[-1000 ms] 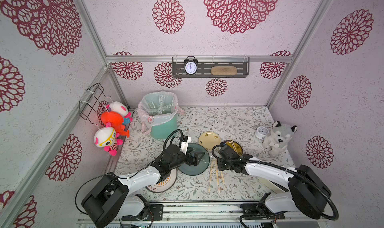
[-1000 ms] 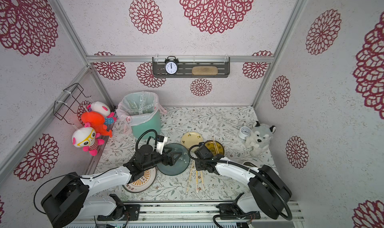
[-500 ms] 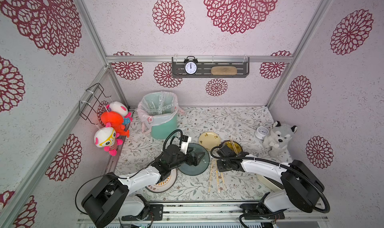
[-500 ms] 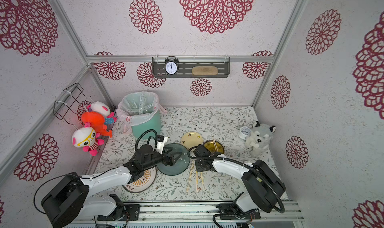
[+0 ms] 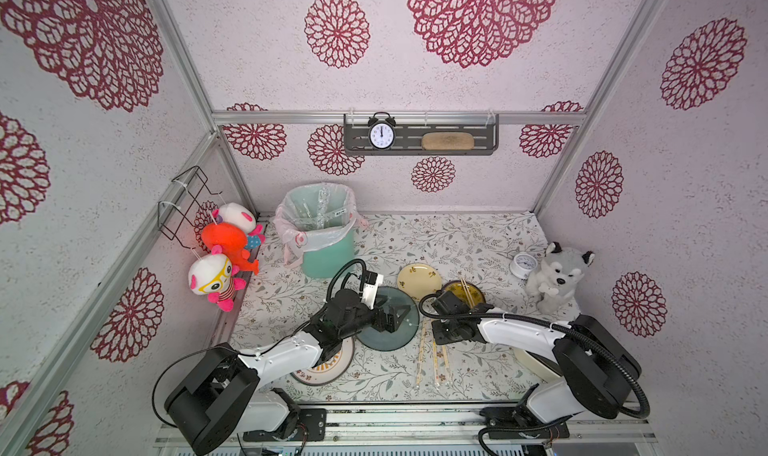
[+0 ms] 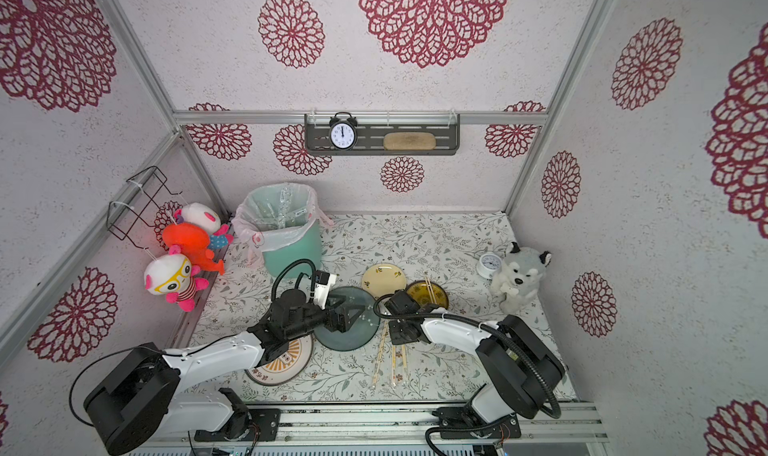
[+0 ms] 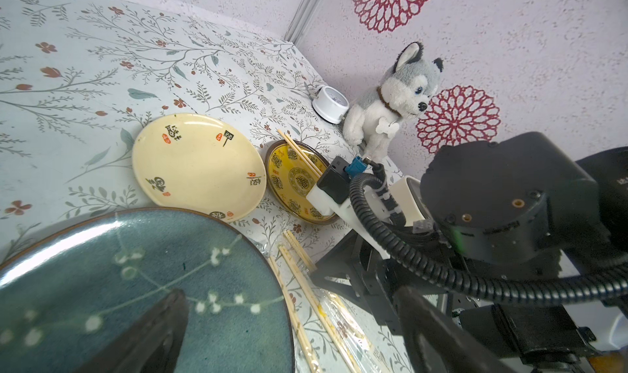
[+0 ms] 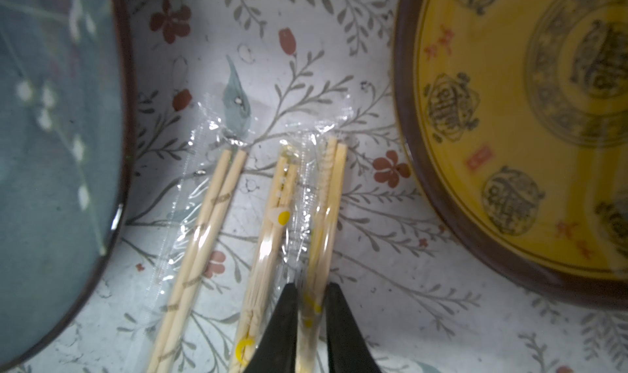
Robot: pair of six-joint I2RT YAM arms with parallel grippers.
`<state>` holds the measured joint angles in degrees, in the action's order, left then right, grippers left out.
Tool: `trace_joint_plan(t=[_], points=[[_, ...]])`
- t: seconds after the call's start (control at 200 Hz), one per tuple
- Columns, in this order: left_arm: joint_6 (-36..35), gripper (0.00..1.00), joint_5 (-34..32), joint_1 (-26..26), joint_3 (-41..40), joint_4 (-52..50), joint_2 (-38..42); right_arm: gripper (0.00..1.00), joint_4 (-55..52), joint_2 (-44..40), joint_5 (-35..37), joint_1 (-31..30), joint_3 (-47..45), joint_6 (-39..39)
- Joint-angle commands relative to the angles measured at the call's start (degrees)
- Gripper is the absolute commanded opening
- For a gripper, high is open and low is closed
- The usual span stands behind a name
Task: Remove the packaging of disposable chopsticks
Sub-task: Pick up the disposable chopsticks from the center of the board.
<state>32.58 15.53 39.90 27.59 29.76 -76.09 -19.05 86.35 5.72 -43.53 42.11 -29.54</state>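
Observation:
Three pairs of disposable chopsticks (image 8: 204, 218) lie side by side on the floral table, each in its clear packaging (image 8: 299, 191). They lie between the dark teal plate (image 5: 399, 341) and the yellow dish (image 8: 509, 116). My right gripper (image 8: 312, 306) is part open around the wrapped pair (image 8: 326, 201) nearest the yellow dish, low on the table (image 5: 442, 335). My left gripper (image 7: 292, 334) hovers open over the teal plate (image 7: 136, 286), holding nothing. A bare pair (image 5: 466, 292) rests across the yellow dish. Empty sleeves (image 5: 320, 208) lie in the bin.
A lined green bin (image 5: 328, 246) stands at the back left and a cream plate (image 5: 419, 277) behind the teal one. An orange-patterned plate (image 5: 328, 368) sits under my left arm. A husky plush (image 5: 559, 275) and a small white clock (image 5: 523, 264) are at the right wall.
My right gripper's jaws have narrowed around the wrapped pair nearest the yellow dish. The left arm has not moved.

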Motion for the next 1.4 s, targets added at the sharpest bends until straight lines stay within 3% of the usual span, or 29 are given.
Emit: trace_joint_plan(t=[0.0,0.22,0.465,0.695,0.786,0.991,1.231,1.396], points=[[-0.75,0.99,0.05,0.79,0.97,1.32,-0.3,0.2,-3.49,3.04,0.55,0.15,-0.29,-0.55],[-1.07,0.99,-0.14,0.79,0.62,1.13,0.04,0.09,-4.28,6.03,1.54,0.11,-0.07,-1.22],[-1.15,0.99,-0.09,0.79,0.71,1.19,-0.11,0.0,-3.08,3.16,2.68,0.21,0.15,-0.72],[-1.54,0.98,-0.68,0.47,0.61,3.77,0.63,0.0,2.73,-8.0,3.95,0.2,-1.2,1.94],[-3.02,0.98,-0.89,-0.04,2.34,0.29,3.23,0.0,4.98,-12.21,3.32,0.77,-1.54,3.13],[-5.4,0.98,2.83,-1.03,3.0,1.58,8.22,0.0,12.02,-18.12,-1.57,1.26,-2.85,6.54],[-8.37,0.99,5.84,-2.09,2.82,3.1,12.63,0.0,31.57,-28.75,-17.12,1.25,-9.65,12.86],[-7.08,0.99,6.45,-3.39,4.24,5.09,11.25,0.0,37.17,-30.23,-21.94,1.25,-10.01,17.88]])
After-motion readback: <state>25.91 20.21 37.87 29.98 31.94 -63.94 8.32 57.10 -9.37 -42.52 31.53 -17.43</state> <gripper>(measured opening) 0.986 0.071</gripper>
